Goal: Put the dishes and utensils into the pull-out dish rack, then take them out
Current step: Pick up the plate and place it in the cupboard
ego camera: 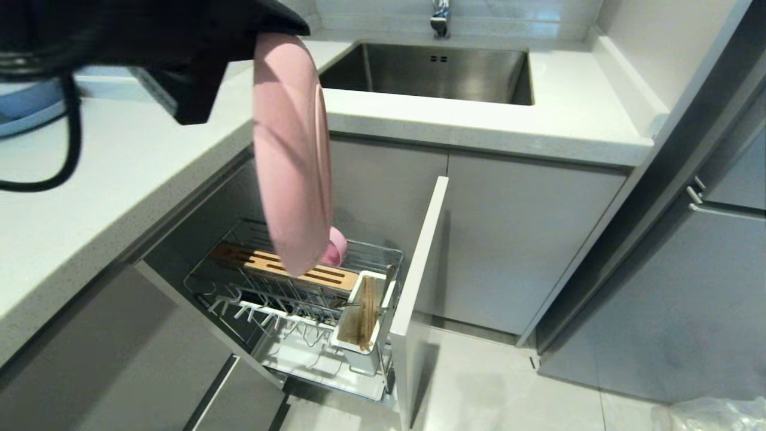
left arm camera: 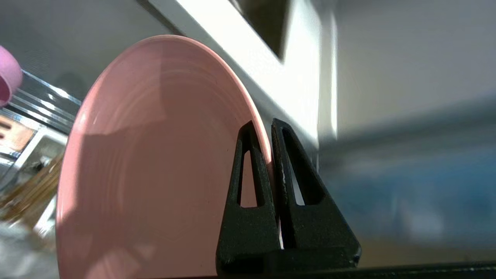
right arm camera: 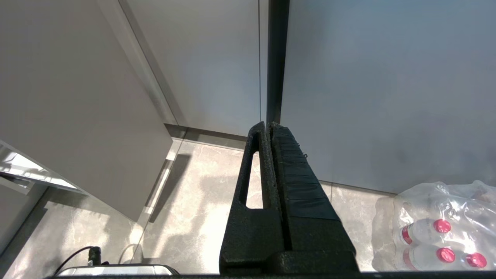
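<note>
My left gripper (left arm camera: pixel 267 128) is shut on the rim of the pink plate (ego camera: pixel 291 149), which hangs on edge, nearly upright, above the pulled-out dish rack (ego camera: pixel 383 254). In the left wrist view the plate (left arm camera: pixel 155 162) fills the frame beside the fingers. The pink bowl (ego camera: pixel 336 246) stands in the rack behind the slotted wooden bar (ego camera: pixel 281 266). Light-wood chopsticks (ego camera: pixel 365 314) stick out of the white utensil holder (ego camera: pixel 347 344) at the rack's front. My right gripper (right arm camera: pixel 268 126) is shut and empty, hanging over the floor away from the rack.
The rack's grey door front (ego camera: pixel 419 287) juts out to the right of the basket. A white countertop (ego camera: pixel 119 173) overhangs on the left, with a steel sink (ego camera: pixel 431 66) behind. A blue dish (ego camera: pixel 30 108) sits at far left. A wrapped bottle pack (right arm camera: pixel 438 228) lies on the floor.
</note>
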Motion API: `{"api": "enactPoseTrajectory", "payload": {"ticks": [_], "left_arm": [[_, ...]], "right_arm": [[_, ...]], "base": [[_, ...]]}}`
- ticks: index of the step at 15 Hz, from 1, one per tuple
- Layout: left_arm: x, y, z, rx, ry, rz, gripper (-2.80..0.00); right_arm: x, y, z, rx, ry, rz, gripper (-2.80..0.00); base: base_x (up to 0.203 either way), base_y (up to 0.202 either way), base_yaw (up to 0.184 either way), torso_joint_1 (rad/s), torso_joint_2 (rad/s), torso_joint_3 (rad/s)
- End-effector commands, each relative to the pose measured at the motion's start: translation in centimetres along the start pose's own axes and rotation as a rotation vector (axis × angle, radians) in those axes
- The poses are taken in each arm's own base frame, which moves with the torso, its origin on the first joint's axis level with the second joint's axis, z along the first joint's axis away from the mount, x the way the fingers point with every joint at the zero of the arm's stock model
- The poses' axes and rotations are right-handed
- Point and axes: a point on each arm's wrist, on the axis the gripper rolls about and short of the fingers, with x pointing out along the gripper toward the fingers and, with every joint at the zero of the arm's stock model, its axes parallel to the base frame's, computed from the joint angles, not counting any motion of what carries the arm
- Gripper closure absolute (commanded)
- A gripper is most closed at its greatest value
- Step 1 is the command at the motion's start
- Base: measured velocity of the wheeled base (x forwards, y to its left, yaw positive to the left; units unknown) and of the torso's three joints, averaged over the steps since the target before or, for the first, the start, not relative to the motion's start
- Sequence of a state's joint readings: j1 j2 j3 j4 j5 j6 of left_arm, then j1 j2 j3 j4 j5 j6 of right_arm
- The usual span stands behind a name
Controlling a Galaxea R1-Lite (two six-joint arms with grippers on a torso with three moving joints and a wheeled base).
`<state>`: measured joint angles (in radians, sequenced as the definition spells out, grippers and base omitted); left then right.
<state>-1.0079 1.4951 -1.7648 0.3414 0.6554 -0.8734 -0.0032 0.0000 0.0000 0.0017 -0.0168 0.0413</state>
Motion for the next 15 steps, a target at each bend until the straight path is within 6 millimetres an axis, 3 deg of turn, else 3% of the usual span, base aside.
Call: {"api": "enactPoseTrajectory", "payload": {"ticks": [1,3,5,9,15], "left_arm": [[5.1,0.4,-2.4,-0.009,-0.052,0.106,0.0],[9.0,1.7,-2.4,-0.08,-0.2,0.213,0.0],[10.9,3.1,-2.0,-0.17,-0.292,0.28,0.0],[11.8,4.7,-2.2,-0.272,-0.33,0.319,0.0],[14.0,10.5,-4.5,-0.297,-0.373,0.424,0.0]], "right_arm": [[0.0,0.0,0.0,0.0,0.001,0.0,0.0],[0.0,0.0,0.0,0.0,0.001,0.0,0.0],[0.0,0.0,0.0,0.0,0.001,0.0,0.0],[0.0,0.0,0.0,0.0,0.001,0.0,0.0],[0.0,0.0,0.0,0.0,0.001,0.0,0.0]], "base": [[0.0,0.0,0.0,0.0,0.0,0.0],[0.0,0.0,0.0,0.0,0.0,0.0],[0.0,0.0,0.0,0.0,0.0,0.0],[0.0,0.0,0.0,0.0,0.0,0.0],[0.0,0.0,0.0,0.0,0.0,0.0]]}}
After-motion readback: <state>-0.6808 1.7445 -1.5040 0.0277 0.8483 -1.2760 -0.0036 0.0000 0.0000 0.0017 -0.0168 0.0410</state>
